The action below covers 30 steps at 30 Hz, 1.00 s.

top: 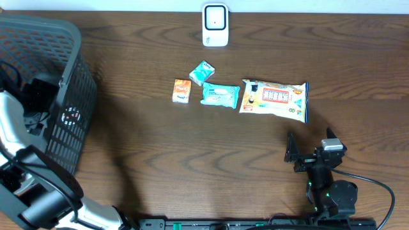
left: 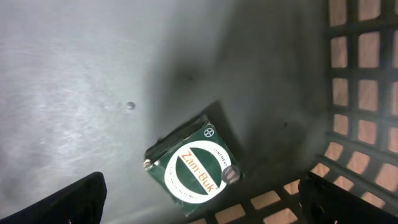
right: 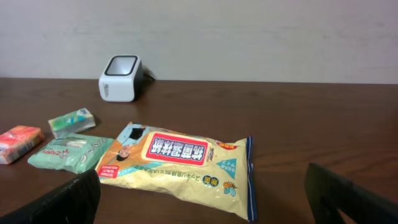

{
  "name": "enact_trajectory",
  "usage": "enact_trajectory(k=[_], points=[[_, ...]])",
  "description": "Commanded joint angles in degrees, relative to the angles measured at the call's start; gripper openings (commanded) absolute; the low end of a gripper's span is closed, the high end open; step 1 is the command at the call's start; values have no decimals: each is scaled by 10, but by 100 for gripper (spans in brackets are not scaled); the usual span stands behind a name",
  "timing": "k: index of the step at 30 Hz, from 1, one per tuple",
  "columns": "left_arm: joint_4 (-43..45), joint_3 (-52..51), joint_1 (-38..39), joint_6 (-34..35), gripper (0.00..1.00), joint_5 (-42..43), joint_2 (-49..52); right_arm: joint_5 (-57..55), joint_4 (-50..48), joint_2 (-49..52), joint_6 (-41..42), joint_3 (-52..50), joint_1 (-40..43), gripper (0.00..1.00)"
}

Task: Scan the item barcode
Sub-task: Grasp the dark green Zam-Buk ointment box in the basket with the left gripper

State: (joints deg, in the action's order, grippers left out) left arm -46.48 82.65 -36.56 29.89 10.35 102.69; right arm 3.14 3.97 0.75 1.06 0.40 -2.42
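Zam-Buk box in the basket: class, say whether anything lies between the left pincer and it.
Nothing visible does. The left pincer hangs open directly over the Zam-Buk box, which lies alone on the bare basket floor.

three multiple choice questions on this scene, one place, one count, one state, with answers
1. Where does the green-and-white Zam-Buk box lie? A) inside the grey plastic basket B) on a shelf C) in a drawer
2. How many packets lie on the brown wooden table? A) two B) four C) six
3. How stands the right pincer? A) shut on a packet B) open and empty C) out of view

1 A: the left wrist view shows it on the basket's grey floor by the lattice wall.
2 B: an orange packet, a small teal packet, a flat teal packet and a large yellow packet.
3 B: its fingers stand apart, nothing between.
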Motion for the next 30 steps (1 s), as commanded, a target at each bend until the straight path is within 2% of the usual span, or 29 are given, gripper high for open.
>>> enact_trajectory(k=[1,9,14,18,25,30], points=[[3,15,9,6,98,-4,15,0,2,-1,6,-1,2,99],[2,15,5,9,98,9,13,0,2,-1,6,-1,2,99],[3,15,-20,9,98,47,8,0,2,-1,6,-1,2,99],[8,15,-45,8,98,47,7,0,2,-1,6,-1,2,99],[3,15,-67,-74,98,46,7,0,2,-1,6,-1,2,99],[6,15,-62,-47,98,47,7,0,2,-1,6,-1,2,99]])
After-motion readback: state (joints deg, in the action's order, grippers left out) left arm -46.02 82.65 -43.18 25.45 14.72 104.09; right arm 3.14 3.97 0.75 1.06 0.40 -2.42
